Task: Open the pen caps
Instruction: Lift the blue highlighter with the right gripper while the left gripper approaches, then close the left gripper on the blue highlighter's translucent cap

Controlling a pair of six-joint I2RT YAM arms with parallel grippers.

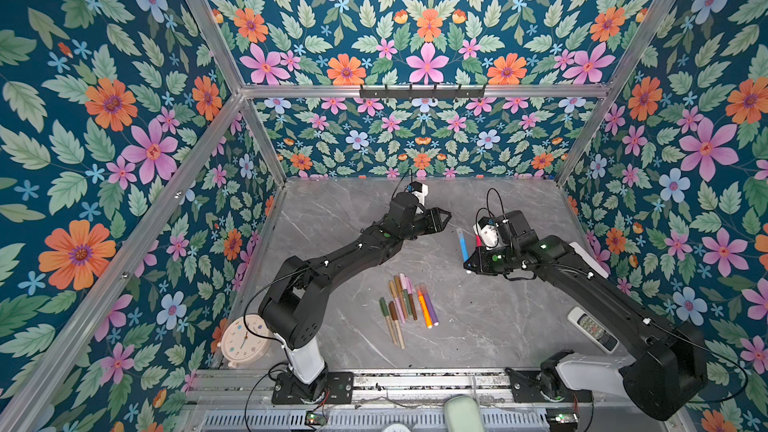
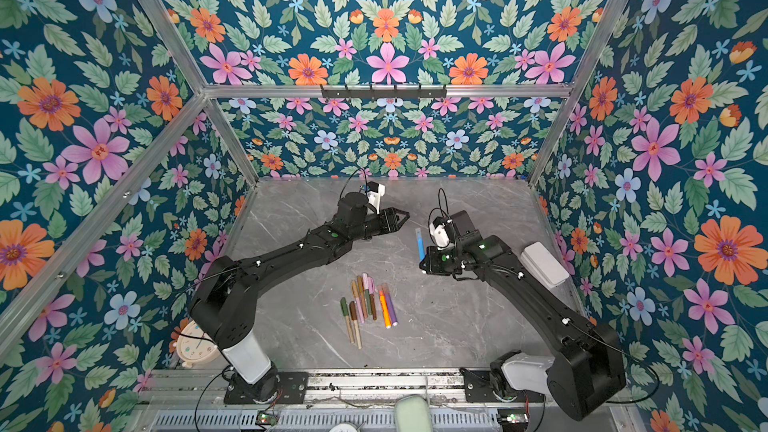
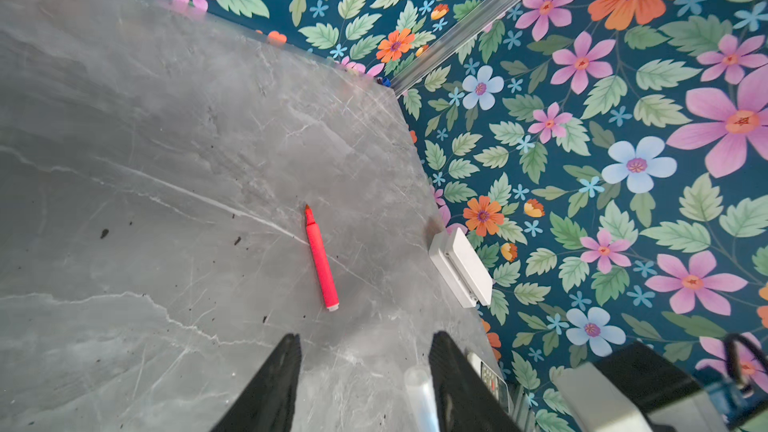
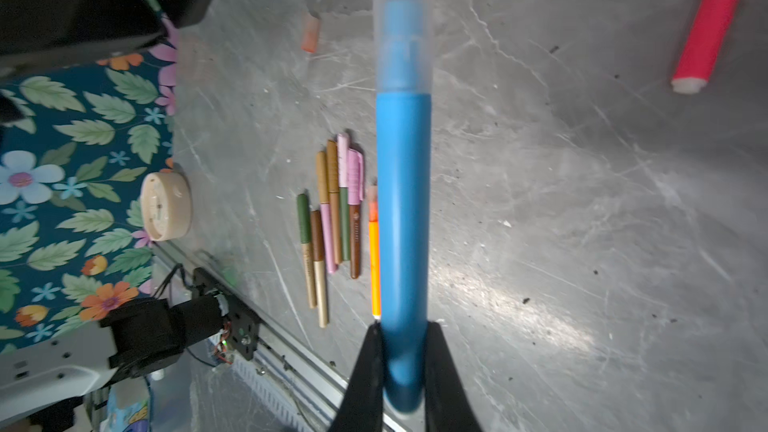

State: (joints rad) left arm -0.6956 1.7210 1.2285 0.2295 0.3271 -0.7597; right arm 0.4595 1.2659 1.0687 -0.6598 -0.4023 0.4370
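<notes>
Over scuffed grey marble tabletop (image 1: 478, 326), boxed in floral wallpaper (image 1: 415, 35), pinches blue pen (image 4: 403, 209) in right gripper (image 4: 404, 328), holds left gripper (image 3: 365, 336) fingers (image 3: 282, 367) spread near its frosted cap (image 4: 402, 14).

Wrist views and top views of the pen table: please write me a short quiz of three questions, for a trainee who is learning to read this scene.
1. True or false: the slim red plastic pen lying on the grey marble-look table has its cap on.
2. Choose one: the right gripper has its fingers closed on A) a slim blue plastic pen, B) a pair of scissors, C) nothing.
3. Short answer: is the left gripper open or shut?
Key: 1 false, its tip is bare; 2 A; 3 open.
</notes>
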